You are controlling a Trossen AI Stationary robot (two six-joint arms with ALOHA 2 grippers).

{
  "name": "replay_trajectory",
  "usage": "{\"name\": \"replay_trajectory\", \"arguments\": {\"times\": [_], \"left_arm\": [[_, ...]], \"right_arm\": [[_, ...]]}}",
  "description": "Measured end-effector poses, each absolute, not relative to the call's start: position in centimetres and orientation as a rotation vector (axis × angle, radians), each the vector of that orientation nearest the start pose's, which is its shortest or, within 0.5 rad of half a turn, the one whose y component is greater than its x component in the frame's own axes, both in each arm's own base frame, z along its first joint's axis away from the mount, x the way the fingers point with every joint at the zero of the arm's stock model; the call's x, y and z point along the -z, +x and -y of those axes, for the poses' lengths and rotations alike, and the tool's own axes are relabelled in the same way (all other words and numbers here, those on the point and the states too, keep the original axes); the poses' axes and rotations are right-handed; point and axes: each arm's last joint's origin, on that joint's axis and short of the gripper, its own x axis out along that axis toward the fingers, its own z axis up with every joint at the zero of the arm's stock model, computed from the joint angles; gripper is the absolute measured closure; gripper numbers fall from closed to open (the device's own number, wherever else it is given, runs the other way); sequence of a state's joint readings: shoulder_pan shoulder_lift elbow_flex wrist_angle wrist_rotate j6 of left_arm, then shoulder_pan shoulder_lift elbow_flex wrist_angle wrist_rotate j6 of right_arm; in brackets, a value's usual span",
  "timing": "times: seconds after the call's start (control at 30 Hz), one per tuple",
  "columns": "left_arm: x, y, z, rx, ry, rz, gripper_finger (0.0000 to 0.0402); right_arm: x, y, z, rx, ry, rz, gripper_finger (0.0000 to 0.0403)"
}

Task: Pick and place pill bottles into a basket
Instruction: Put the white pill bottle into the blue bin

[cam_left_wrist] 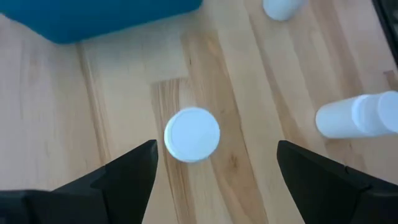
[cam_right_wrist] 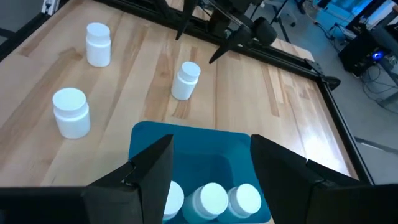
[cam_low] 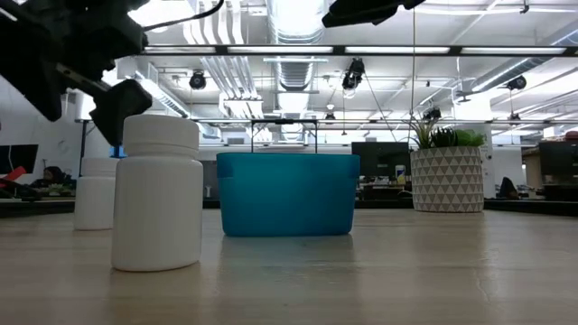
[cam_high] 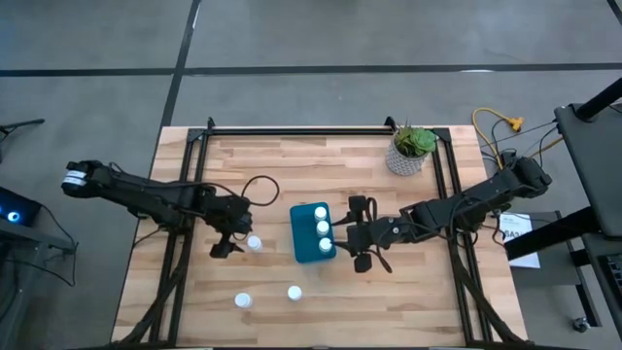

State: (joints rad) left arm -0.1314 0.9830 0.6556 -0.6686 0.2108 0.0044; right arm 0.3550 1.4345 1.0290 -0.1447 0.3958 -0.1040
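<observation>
As the scene stood, the butcher-block wooden table (cam_high: 389,292) carried every item listed here.

Basket: a small teal-blue rectangular plastic bin with rounded corners (cam_high: 312,233), at the table's centre. It held three small white cylindrical pill bottles with round white caps (cam_high: 323,228), upright in a row. The walls looked stiff.

Right gripper (cam_right_wrist: 211,168): it hung directly above the basket, fingers partly open and holding nothing.

Left gripper (cam_left_wrist: 214,163): it hung over one loose bottle (cam_left_wrist: 192,134), fingers open to either side of the cap and not touching it.

Loose bottles: three stood upright on the wood. One (cam_high: 254,243) stood just left of the basket under the left gripper. Two others (cam_high: 243,300) (cam_high: 294,292) stood nearer the front edge, well apart from the bin.

Handling, by judgement: the bottles looked light, rigid and smooth, so liable to slip or tip. The best hold seemed to be across the body just beneath the cap, squarely from above.
</observation>
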Motion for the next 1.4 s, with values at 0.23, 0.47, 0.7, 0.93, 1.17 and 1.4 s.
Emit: {"name": "replay_trajectory", "arguments": {"times": [0.23, 0.47, 0.7, 0.93, 1.17, 1.4], "left_arm": [[-23.2, 17.9, 3.0, 0.311, -0.029, -0.964, 0.009], [-22.5, 18.4, 3.0, 0.3, -0.026, -1.002, 0.009], [-20.3, 19.9, 3.2, 0.292, -0.029, -1.122, 0.009], [-17.8, 21.4, 3.4, 0.282, -0.036, -1.26, 0.009], [-17.7, 22.9, 3.6, 0.26, -0.064, -1.285, 0.009], [-17.5, 23.0, 3.6, 0.204, -0.136, -1.305, 0.009]], "right_arm": [[-27.8, 29.9, -9.8, 0.041, -0.332, -0.501, 0.0197], [-27.9, 29.9, -9.8, 0.039, -0.343, -0.498, 0.0197], [-27.9, 29.9, -9.8, 0.039, -0.343, -0.499, 0.0197], [-27.9, 29.9, -9.8, 0.039, -0.342, -0.499, 0.0197], [-27.9, 29.9, -9.8, 0.039, -0.34, -0.499, 0.0197], [-27.9, 29.9, -9.8, 0.038, -0.339, -0.498, 0.0197]]}}
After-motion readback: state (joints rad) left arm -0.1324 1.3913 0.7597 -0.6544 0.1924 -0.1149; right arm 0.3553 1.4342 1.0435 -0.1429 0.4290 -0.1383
